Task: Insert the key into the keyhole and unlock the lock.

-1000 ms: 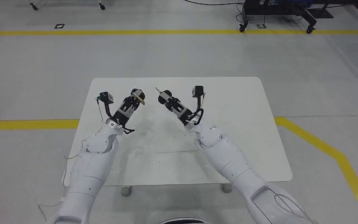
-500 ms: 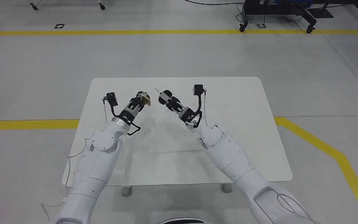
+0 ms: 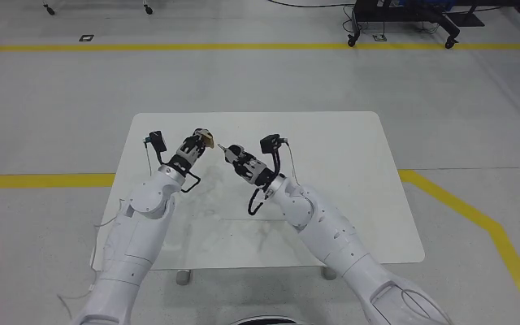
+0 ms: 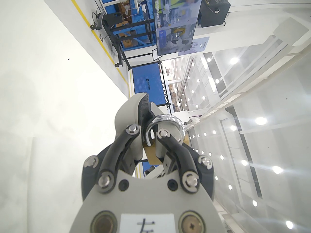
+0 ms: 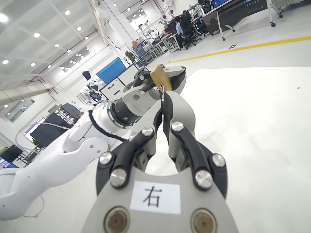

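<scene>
Above the white tabletop [image 3: 341, 162], top view, the left hand [image 3: 201, 139] and right hand [image 3: 231, 151] meet tip to tip, clear of the surface. Left wrist view: the left hand is clamped on the small brass padlock with a steel shackle [image 4: 151, 155]. Right wrist view: the right hand pinches the thin silver key [image 5: 163, 95], tip at the padlock's base; entry into the keyhole cannot be confirmed. Risk: angular mismatch may jam or bend the key; turning torque may twist the padlock in its grip.

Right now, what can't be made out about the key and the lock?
- Right wrist view: whether the key has entered the lock; too small, seen edge-on.
- Left wrist view: the lock's far end, behind its body and the jaws.
- Top view: contact between them, too small.
</scene>
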Robot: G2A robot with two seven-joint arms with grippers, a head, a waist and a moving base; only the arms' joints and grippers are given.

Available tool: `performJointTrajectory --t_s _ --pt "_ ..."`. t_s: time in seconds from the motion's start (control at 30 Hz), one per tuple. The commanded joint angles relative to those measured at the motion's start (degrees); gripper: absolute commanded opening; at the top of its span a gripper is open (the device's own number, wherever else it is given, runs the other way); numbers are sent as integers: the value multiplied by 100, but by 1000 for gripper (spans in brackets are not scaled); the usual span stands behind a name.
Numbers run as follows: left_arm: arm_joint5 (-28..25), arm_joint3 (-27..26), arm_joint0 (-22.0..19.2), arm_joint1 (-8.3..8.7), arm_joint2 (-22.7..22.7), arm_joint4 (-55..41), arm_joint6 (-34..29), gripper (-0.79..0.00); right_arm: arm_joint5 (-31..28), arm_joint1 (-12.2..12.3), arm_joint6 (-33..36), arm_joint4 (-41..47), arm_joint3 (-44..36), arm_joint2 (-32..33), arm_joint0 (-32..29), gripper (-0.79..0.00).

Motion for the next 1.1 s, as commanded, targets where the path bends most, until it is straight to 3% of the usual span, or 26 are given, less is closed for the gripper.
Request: performJointTrajectory --t_s 0.0,0.37,1.07 --pt "-68 30 7 -7 12 8 34 -785 21 -6 -28 -84 10 -27 1 -785" --pt "-247 158 21 -25 13 40 90 -785 -75 -6 -356 -698 44 -131 -2 -785" --pt "-373 130 63 -53 59 200 138 -785 -16 -57 -428 -746 199 -156 76 -785"
